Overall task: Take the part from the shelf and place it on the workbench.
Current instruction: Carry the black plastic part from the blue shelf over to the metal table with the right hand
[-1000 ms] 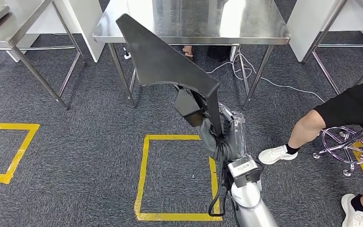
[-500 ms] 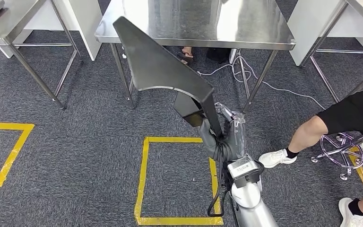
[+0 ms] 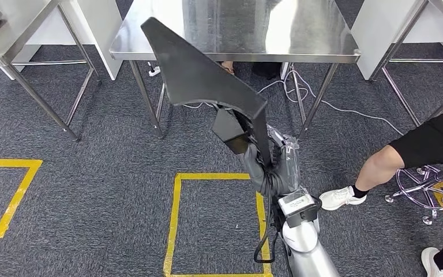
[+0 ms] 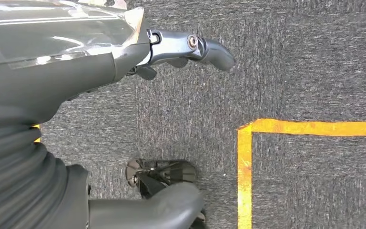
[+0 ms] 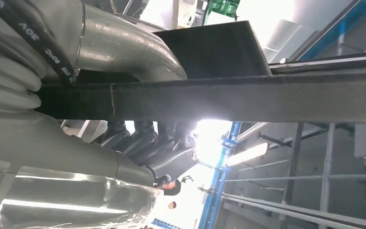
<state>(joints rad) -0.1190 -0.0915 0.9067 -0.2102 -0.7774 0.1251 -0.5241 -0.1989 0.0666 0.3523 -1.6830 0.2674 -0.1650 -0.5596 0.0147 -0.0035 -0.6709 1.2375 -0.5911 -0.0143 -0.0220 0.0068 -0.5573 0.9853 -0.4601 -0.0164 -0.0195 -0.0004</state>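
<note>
Right hand: the robot's right hand (image 3: 248, 141) grips the lower edge of the large black flat panel with a curved cut-out, thumb (image 5: 128, 47) on one face and dark fingers (image 5: 143, 140) curled against the other.
Left hand: the robot's left hand (image 4: 124, 138) hangs over the carpet with its fingers apart and nothing between them.
Part: the black panel (image 3: 205, 75) is matt and wing-shaped, tapering to a point at 11 o'clock, with a small black bracket (image 3: 229, 128) under it by the grip. It is held up in the air, its tip overlapping the near edge of the workbench.
Workbench: the shiny stainless-steel table (image 3: 300, 29) stands at 12 o'clock.
Edges and room: yellow tape square (image 3: 176, 219) marks the grey carpet (image 3: 104, 190) just below the panel; open carpet lies between it and the bench legs.
Around: a second steel table (image 3: 11, 34) at 10 o'clock, white cables (image 3: 334, 104) under the bench, and a seated person's leg (image 3: 392, 161) and chrome stool base (image 3: 424, 184) at 3 o'clock.
</note>
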